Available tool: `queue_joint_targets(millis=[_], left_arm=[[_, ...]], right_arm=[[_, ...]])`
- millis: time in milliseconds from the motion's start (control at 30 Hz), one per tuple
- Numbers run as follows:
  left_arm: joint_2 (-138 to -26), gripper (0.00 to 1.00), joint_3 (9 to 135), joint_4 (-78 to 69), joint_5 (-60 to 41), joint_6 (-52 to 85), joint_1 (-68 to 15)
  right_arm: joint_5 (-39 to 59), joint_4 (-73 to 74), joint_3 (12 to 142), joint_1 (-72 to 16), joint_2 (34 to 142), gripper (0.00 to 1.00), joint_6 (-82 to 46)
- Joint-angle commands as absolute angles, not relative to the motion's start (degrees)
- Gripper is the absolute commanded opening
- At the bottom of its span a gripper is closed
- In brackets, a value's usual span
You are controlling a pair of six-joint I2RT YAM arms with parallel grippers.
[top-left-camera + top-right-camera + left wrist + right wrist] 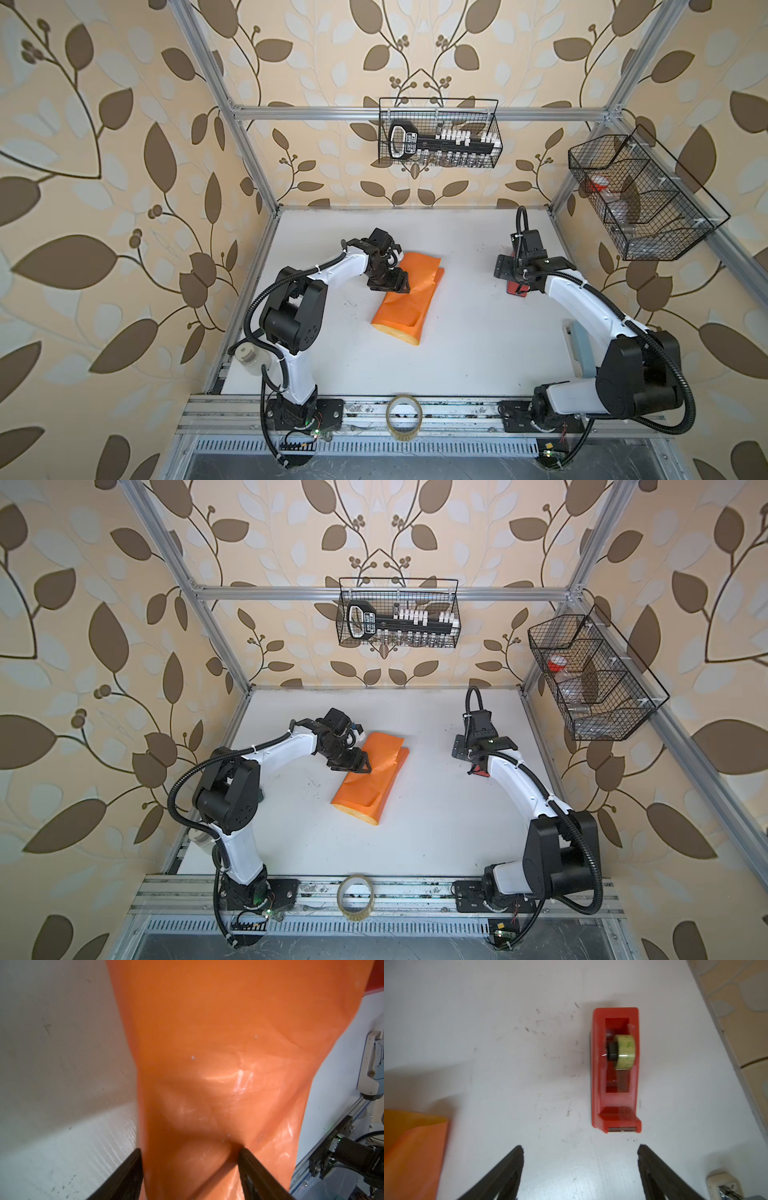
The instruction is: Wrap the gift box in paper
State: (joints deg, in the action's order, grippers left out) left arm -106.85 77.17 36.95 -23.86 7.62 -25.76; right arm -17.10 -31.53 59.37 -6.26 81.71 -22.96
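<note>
The orange paper (409, 303) (365, 787) lies folded into a long bundle at mid-table, its yellow-tan face showing at the near end. The gift box is hidden. My left gripper (403, 286) (190, 1153) sits at the bundle's far left end. Its jaws are wide apart, with a hump of the paper (228, 1043) filling the gap. One finger rests at the paper's edge and the other dents it. My right gripper (580, 1151) hangs open over bare table, just short of the red tape dispenser (615, 1068) (516, 288), with nothing between its fingers.
A clear tape roll (404, 417) stands on the front rail. A pale blue-grey flat thing (579, 345) lies at the table's right edge beside the right arm. Wire baskets (438, 133) (640, 199) hang on the back and right frame.
</note>
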Motion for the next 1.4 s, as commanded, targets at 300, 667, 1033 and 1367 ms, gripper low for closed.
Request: queue_joint_targets(millis=[300,667,1033,1367], left_arm=[[-106.1,0.73,75.6,40.3,-21.2,6.2,-27.1],[-105.8,0.73,76.0,40.4,-20.7,6.2,-27.8],[-105.3,0.74,75.6,40.2,-20.4,5.7,-27.8],[-106.2,0.74,76.6,40.9,-20.4,5.8,-27.9]], right_arm=[[-14.6,-27.1,59.0,1.3,90.9,0.87,-18.0],[-11.5,-23.4,60.9,1.5,100.0,0.69,-17.8],[-14.4,-24.3,59.7,-7.8,99.3,0.43,-23.4],[-16.1,-22.4,53.2,-24.7,96.3,0.42,-35.5]])
